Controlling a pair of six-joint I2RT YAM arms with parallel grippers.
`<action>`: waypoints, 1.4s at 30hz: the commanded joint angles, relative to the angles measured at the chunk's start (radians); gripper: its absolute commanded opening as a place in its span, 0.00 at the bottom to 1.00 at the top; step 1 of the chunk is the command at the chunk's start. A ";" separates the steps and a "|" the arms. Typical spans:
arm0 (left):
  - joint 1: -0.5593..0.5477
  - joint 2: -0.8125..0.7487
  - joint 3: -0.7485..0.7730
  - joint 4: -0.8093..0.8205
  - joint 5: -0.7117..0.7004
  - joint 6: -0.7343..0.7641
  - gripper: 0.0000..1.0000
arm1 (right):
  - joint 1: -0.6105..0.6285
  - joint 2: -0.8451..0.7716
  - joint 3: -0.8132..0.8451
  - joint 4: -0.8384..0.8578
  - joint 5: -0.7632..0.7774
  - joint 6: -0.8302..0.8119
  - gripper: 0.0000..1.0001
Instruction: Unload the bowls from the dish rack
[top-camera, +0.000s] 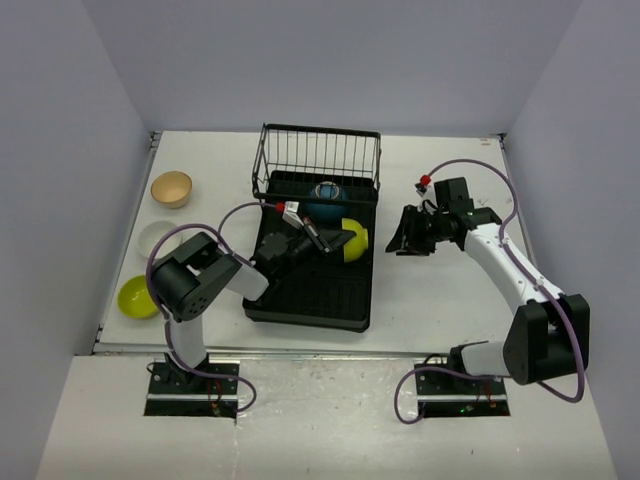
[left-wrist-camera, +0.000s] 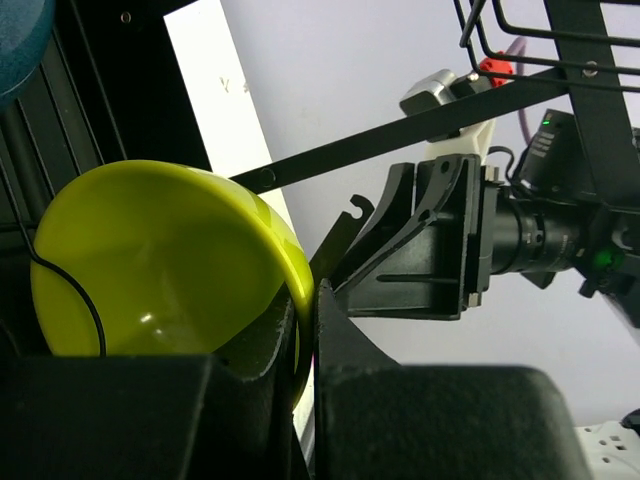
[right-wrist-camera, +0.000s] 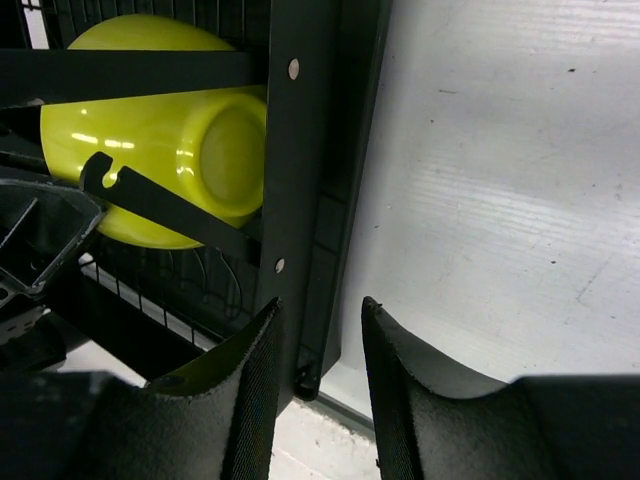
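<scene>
Top external shows my left gripper (top-camera: 335, 240) reaching across the dish rack (top-camera: 310, 300) to the lime bowl (top-camera: 355, 238), which lies on its side against the rack's right edge. The left wrist view shows my left fingers clenched on that bowl's rim, one inside and one outside. The blue bowl (top-camera: 325, 200) sits further back in the rack, in front of the wire basket. On the table (top-camera: 440, 300) to the left stand a tan bowl (top-camera: 171, 188), a pale bowl (top-camera: 160, 238) and a second lime bowl (top-camera: 137, 296), so I judge two bowls are left to unload.

My right gripper (top-camera: 403, 243) hovers just right of the rack with its fingers apart and nothing between them, so it is released.

To do this lift well, I should raise the lime bowl straight up before swinging left. A thin dark wire lies across its open side and a hooked black bar runs close beside it, and either could snag. A pinch on a thin rim will let the bowl pivot, so I should move slowly and keep my wrist steady. The right arm should draw away from the rack's edge. Then I should set the bowl down near the others, apart from them
</scene>
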 joint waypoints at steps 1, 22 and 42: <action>0.017 0.021 0.008 0.232 0.000 -0.050 0.00 | 0.010 0.024 0.042 0.015 -0.094 -0.023 0.38; 0.016 0.005 0.072 0.189 0.014 -0.092 0.00 | 0.119 0.133 -0.098 0.171 -0.164 0.087 0.30; 0.080 0.067 -0.075 0.554 0.115 -0.311 0.00 | 0.117 0.240 -0.054 0.167 -0.073 0.150 0.00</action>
